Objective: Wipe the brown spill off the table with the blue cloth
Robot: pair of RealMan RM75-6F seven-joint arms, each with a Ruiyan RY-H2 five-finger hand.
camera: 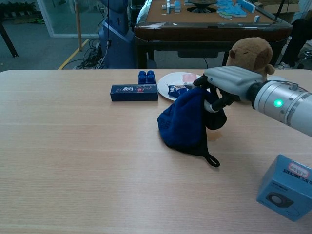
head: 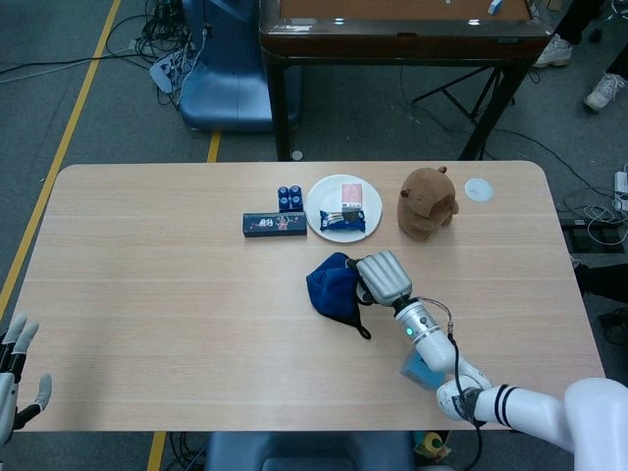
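My right hand (head: pixel 384 278) (camera: pixel 229 83) holds the blue cloth (head: pixel 334 287) (camera: pixel 187 120) near the middle of the table. The cloth hangs from the fingers and its lower part trails on the tabletop, with a small loop at its end. It covers most of the brown spill; only a sliver of brown (camera: pixel 215 136) shows at the cloth's right edge in the chest view. My left hand (head: pixel 14 376) is open at the bottom left corner, at the table's left edge, with its fingers apart.
A white plate (head: pixel 322 208) (camera: pixel 206 88) with wrapped snacks, a dark box (head: pixel 274 225) (camera: pixel 134 92) and two blue cans (head: pixel 289 197) (camera: pixel 146 77) lie behind the cloth. A brown plush toy (head: pixel 426 204) (camera: pixel 250 57) stands at the back right. A light blue box (camera: pixel 287 187) sits near the front right.
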